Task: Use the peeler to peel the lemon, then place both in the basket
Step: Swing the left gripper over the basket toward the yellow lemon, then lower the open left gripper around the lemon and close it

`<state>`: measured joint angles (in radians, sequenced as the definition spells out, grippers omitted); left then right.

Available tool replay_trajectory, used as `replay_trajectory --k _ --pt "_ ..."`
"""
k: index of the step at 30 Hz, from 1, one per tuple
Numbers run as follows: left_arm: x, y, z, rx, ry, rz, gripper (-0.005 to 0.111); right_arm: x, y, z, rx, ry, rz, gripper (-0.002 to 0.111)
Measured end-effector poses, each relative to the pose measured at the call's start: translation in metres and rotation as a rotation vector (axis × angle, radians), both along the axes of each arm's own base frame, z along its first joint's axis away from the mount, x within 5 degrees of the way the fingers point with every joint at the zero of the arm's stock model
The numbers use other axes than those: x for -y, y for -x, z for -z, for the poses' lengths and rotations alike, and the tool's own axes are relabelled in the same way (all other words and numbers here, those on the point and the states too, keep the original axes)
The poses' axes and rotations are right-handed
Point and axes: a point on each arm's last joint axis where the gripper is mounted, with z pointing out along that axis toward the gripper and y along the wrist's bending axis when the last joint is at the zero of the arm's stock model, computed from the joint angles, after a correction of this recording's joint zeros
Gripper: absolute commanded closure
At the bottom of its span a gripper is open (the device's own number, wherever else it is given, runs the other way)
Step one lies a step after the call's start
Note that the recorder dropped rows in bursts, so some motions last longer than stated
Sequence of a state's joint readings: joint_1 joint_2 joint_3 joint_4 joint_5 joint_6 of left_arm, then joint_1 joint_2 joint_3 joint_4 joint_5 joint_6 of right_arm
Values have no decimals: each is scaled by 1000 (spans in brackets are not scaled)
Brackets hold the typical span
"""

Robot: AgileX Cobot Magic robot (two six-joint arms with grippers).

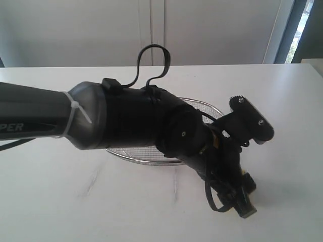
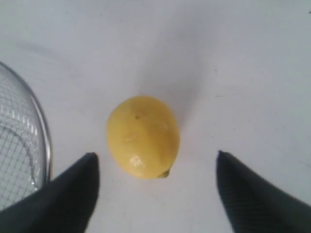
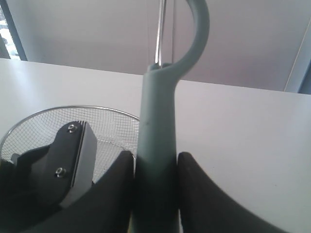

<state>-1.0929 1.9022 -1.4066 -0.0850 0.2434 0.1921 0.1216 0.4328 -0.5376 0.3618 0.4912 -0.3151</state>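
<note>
Exterior view: showing black left arm point(image 1: 126, 118) stretching in from the left across white table point(image 1: 75, 201), then bending down toward the near right. Covering most of wire-mesh basket point(image 1: 146, 160) behind it, leaving only part of the steel rim and some mesh in sight.

Left wrist view: looking down on yellow lemon point(image 2: 143, 137) lying on the bare table, just outside the basket's rim and not in the basket. Showing left gripper point(image 2: 156, 154) standing wide open, its 2 dark fingers point(image 2: 73, 194) sitting on either side of the lemon, both apart from it, gripping nothing. Catching the basket's curved rim and mesh just beside 1 of the fingers.

Right wrist view: showing right gripper point(image 3: 155, 156) clamping the handle of pale teal peeler point(image 3: 156, 111) between its 2 dark fingers, both pressing against the handle. Holding the peeler upright, its hooked head curving above the fingers, a thin metal strip running inside the curve. Showing the basket resting on the table beyond the gripper, with a dark, screwed part of the left arm hanging over the mesh.
</note>
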Motion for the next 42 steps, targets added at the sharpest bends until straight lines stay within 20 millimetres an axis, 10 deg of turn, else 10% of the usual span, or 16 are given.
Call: replay_trajectory --k 42 --pt "46 -14 20 -126 -98 -227 17 0 0 0 0 0 0 108"
